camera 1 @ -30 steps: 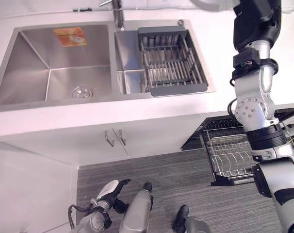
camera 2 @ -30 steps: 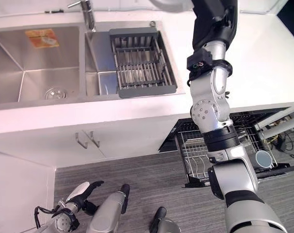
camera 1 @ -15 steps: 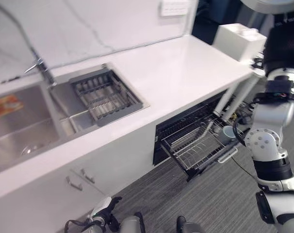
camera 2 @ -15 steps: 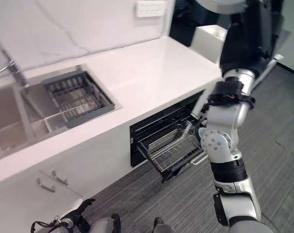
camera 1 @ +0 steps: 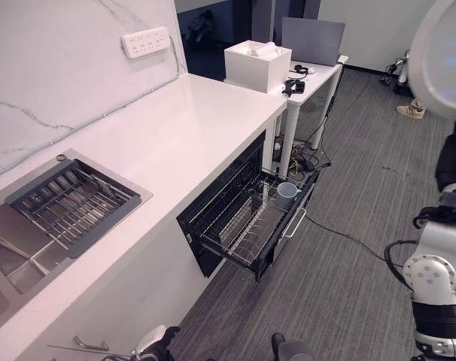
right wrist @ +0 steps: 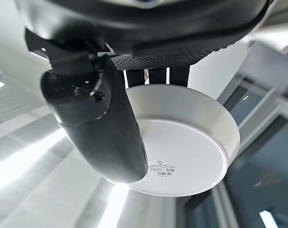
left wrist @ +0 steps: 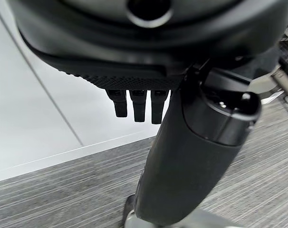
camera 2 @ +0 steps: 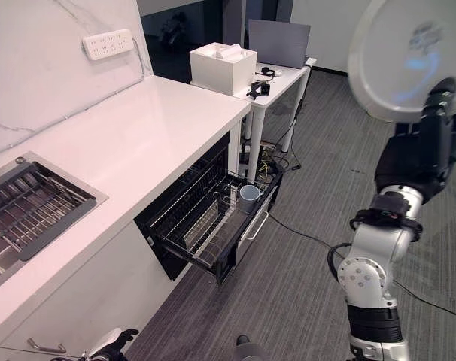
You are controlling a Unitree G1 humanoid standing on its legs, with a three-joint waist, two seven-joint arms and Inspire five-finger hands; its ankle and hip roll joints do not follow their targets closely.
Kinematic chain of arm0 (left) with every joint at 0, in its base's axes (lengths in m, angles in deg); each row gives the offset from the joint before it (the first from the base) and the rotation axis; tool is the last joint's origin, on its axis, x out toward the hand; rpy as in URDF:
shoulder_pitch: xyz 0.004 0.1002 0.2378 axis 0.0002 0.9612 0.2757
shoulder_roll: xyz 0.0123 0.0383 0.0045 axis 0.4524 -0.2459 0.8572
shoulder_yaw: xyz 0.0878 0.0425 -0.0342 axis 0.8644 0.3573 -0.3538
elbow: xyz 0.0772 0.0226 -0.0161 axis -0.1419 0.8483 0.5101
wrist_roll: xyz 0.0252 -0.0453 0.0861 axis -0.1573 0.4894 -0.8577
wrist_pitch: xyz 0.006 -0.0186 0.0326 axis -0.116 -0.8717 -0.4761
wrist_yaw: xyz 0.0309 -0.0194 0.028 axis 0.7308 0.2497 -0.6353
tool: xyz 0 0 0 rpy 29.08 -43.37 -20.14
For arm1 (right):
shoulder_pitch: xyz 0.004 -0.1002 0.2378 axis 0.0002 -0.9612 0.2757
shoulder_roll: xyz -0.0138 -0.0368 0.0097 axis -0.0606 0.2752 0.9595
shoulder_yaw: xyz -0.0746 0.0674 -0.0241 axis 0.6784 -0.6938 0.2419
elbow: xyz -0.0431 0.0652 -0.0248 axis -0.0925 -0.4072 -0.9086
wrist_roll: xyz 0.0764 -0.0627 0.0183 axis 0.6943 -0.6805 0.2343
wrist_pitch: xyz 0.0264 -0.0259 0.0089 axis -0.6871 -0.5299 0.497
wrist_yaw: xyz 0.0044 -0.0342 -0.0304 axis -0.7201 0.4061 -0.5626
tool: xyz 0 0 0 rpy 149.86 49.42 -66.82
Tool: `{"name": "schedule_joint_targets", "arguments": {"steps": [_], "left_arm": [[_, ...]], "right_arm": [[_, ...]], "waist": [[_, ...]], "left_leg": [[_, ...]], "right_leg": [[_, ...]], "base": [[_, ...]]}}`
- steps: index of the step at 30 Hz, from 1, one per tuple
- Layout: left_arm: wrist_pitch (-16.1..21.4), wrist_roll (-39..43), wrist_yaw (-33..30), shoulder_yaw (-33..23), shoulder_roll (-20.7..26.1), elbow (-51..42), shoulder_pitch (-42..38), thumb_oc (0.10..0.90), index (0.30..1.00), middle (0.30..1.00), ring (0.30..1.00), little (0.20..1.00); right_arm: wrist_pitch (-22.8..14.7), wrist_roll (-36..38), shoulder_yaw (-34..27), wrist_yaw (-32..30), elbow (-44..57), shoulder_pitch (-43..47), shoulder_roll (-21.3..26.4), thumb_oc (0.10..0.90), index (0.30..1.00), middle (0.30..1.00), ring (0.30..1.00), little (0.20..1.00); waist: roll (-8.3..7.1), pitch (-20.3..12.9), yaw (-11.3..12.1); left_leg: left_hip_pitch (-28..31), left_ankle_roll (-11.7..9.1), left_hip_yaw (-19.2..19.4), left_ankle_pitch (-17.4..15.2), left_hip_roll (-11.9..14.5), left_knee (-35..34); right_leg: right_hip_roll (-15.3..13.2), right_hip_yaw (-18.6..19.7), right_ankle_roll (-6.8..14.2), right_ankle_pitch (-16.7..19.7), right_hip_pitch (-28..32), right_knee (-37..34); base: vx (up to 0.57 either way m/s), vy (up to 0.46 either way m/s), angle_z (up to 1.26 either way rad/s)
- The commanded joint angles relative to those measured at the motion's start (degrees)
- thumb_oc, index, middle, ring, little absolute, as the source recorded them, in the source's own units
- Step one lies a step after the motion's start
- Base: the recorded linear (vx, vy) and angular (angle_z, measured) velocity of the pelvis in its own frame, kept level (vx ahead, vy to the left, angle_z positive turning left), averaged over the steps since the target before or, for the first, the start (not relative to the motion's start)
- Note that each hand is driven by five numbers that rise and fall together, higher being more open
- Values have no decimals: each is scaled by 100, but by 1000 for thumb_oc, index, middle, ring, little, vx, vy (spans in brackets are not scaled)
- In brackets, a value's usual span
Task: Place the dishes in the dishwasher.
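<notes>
High at the upper right of the head views, the white plate [camera 2: 405, 56] is being held up in the air by the right hand [camera 2: 431, 128], well above the floor and well apart from the dishwasher. Right wrist view is showing the plate's underside [right wrist: 182, 147] with the thumb [right wrist: 99, 128] curling against its rim and the fingers [right wrist: 156, 76] sitting behind it, so the hand is pinching the plate. Below the counter edge the dishwasher [camera 1: 213, 207] is standing open, its wire rack [camera 1: 247, 226] pulled out over the grey floor [camera 1: 348, 226]. 1 pale blue cup [camera 1: 287, 195] is sitting upright at the rack's far end. Left hand [left wrist: 139, 104] is hanging low near the floor by the cabinet front; its fingers are pointing down at a slant, relaxed, holding nothing. White countertop [camera 1: 168, 143] is running from the sink's dark drain basket [camera 1: 70, 203] to a white box [camera 1: 256, 65] at its end. A laptop [camera 1: 312, 40] is sitting on a small white side table [camera 1: 318, 71] beyond it.
</notes>
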Motion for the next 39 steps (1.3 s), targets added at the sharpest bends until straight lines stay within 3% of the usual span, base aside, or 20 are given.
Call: {"name": "schedule_joint_targets", "arguments": {"steps": [1,14,19,27,36,38,39], "left_arm": [[300,38,-59,-14,-5,-277,-351,800,900,900,900,900],[111,-55,5,-279,13,-482,65,800,900,900,900,900],[121,-55,-48,-351,26,-533,149,800,900,900,900,900],[50,-152,42,-345,124,-792,236,800,900,900,900,900],[6,-242,108,-401,338,-962,263,800,900,900,900,900],[6,-365,151,-421,457,-1073,243,800,900,900,900,900],[-7,-359,162,-427,473,-1102,239,800,900,900,900,900]], "right_arm": [[74,-384,-176,813,289,501,287,400,300,300,300,300],[641,-1296,144,1416,-1098,-368,-64,400,300,300,300,300],[742,-1626,265,1320,-1620,-338,-81,400,300,300,300,300],[786,-2282,395,1179,-2065,-103,87,400,300,300,300,300],[697,-4138,513,633,-2314,358,584,400,300,300,300,300],[1252,-4563,616,659,-2458,551,910,400,300,300,300,300],[1332,-4619,632,694,-2488,573,956,400,300,300,300,300]], "waist": [[-40,-49,226],[-48,55,351],[-66,85,477],[-45,202,694],[-22,347,943],[-23,418,1015],[-24,431,1024]], "left_leg": [[476,-192,-499,-634,90,-248],[462,-127,-634,-627,-18,-248],[435,-118,-729,-638,-57,-248],[384,-46,-859,-663,-192,-248],[278,66,-992,-700,-378,-248],[249,99,-1046,-693,-435,-248],[247,102,-1049,-690,-438,-248]], "right_leg": [[-273,-173,389,-795,4,723],[-371,-390,377,-826,79,723],[-403,-483,367,-849,91,723],[-486,-631,353,-867,141,723],[-657,-815,411,-805,138,723],[-684,-809,423,-775,120,723],[-692,-810,425,-769,118,723]], "base": [[0,0,0],[18,2,5],[40,-1,5],[50,23,17],[48,35,12],[74,58,10],[57,42,7]]}}
